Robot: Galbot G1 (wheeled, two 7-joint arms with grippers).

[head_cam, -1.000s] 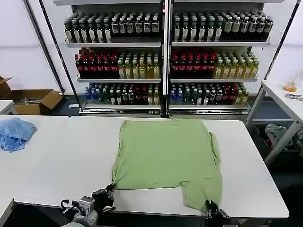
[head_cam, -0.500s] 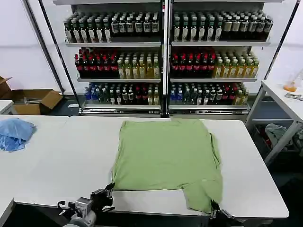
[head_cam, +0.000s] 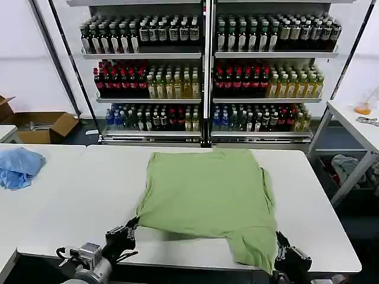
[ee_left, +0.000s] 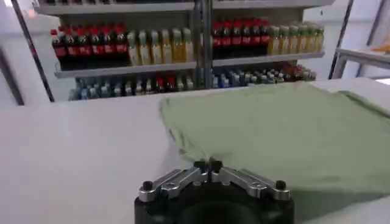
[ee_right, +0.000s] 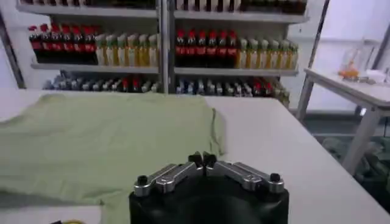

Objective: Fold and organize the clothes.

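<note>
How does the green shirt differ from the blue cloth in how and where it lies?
The green shirt lies spread flat on the middle table; the blue cloth sits bunched in a heap on the table to the robot's left. The shirt covers far more surface than the cloth. Both are soft fabric, and the left gripper holds the shirt's hem.

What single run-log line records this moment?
polo shirt flat on table | left gripper shut, holding hem | right gripper shut, near flap
</note>
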